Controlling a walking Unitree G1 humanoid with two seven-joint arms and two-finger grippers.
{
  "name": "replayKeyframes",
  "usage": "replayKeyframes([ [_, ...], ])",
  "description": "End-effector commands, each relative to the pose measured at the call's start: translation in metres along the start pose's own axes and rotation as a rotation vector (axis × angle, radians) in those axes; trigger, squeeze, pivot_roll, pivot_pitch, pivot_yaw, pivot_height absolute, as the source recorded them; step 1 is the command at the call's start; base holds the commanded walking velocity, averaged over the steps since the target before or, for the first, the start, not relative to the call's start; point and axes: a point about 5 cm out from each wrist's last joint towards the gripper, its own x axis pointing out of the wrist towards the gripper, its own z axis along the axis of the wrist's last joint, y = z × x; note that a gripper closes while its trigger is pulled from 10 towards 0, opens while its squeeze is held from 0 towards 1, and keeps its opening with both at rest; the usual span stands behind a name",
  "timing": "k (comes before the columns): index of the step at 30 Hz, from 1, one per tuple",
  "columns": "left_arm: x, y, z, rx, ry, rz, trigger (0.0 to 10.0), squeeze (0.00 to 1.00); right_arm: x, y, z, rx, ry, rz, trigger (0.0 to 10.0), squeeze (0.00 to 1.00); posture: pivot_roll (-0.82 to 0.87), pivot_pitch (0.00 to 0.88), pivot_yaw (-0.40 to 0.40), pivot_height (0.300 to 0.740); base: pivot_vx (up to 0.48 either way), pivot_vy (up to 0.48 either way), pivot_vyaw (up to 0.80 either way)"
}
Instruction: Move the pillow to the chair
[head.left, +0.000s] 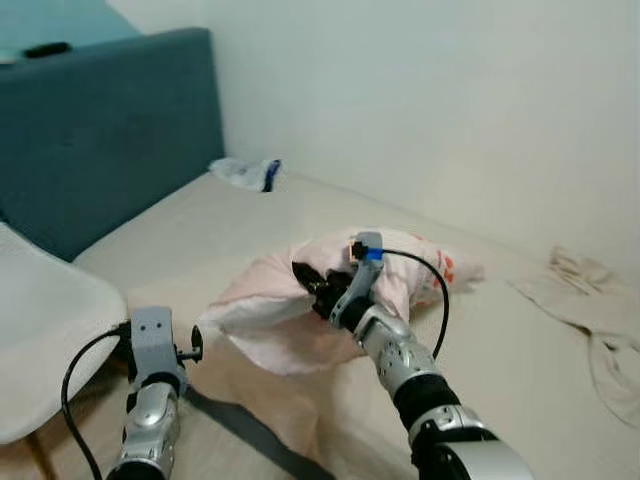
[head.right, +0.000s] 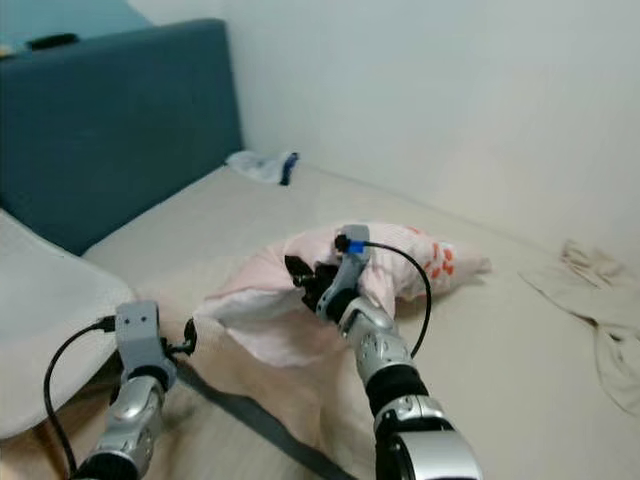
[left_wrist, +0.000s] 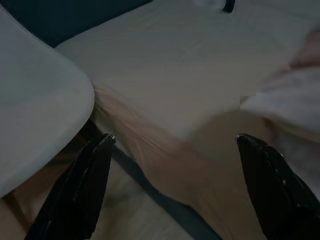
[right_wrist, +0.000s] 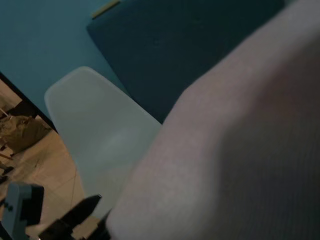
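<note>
Lift step: right gripper is clamped into the fabric of the pillow, which hangs bunched above the bed near its edge, beside the chair. Left gripper hangs with fingers wide apart between chair and pillow, holding nothing. Next, I'd judge, swing left onto the seat — the right wrist view shows the chair's full white shell beyond the pillow; the head views crop it.

pale pink fabric pillow looms close; behind it a white moulded plastic chair; a dark teal upholstered headboard beyond
</note>
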Motion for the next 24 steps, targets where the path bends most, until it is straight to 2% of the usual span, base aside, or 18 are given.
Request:
replayKeyframes([
  [1, 0.0, -0.001, 0.002, 0.003, -0.008, -0.008, 10.0, 0.0, 0.016, 0.021, 0.028, -0.039, -0.107, 0.122, 10.0, 0.0, 0.18, 0.0, -0.103, 0.74, 0.0, 0.0, 0.79],
  [5, 0.003, -0.003, 0.006, 0.002, -0.022, -0.017, 10.0, 0.0, 0.019, 0.022, 0.041, -0.048, -0.151, 0.128, 10.0, 0.0, 0.18, 0.0, -0.103, 0.74, 0.0, 0.0, 0.79],
  [11, 0.003, -0.005, 0.006, 0.009, -0.026, -0.024, 10.0, 0.0, 0.021, 0.029, 0.046, -0.03, -0.17, 0.18, 10.0, 0.0, 0.18, 0.0, -0.104, 0.74, 0.0, 0.0, 0.79],
  [13, 0.003, -0.005, 0.006, 0.021, -0.026, -0.028, 10.0, 0.0, 0.022, 0.034, 0.046, -0.021, -0.169, 0.226, 10.0, 0.0, 0.18, 0.0, -0.103, 0.74, 0.0, 0.0, 0.79],
  [16, 0.0, -0.004, 0.001, 0.064, -0.006, -0.023, 10.0, 0.0, 0.019, 0.053, 0.041, 0.013, -0.153, 0.399, 10.0, 0.0, 0.18, 0.0, -0.104, 0.74, 0.0, 0.0, 0.79],
  [18, -0.001, -0.001, -0.002, 0.074, 0.005, -0.016, 10.0, 0.0, 0.017, 0.058, 0.039, 0.03, -0.153, 0.457, 10.0, 0.0, 0.18, 0.0, -0.102, 0.74, 0.0, 0.0, 0.79],
  [24, -0.002, 0.005, -0.006, 0.109, 0.027, -0.005, 10.0, 0.0, 0.014, 0.065, 0.048, 0.107, -0.219, 0.517, 10.0, 0.0, 0.18, 0.0, -0.097, 0.74, 0.0, 0.0, 0.79],
])
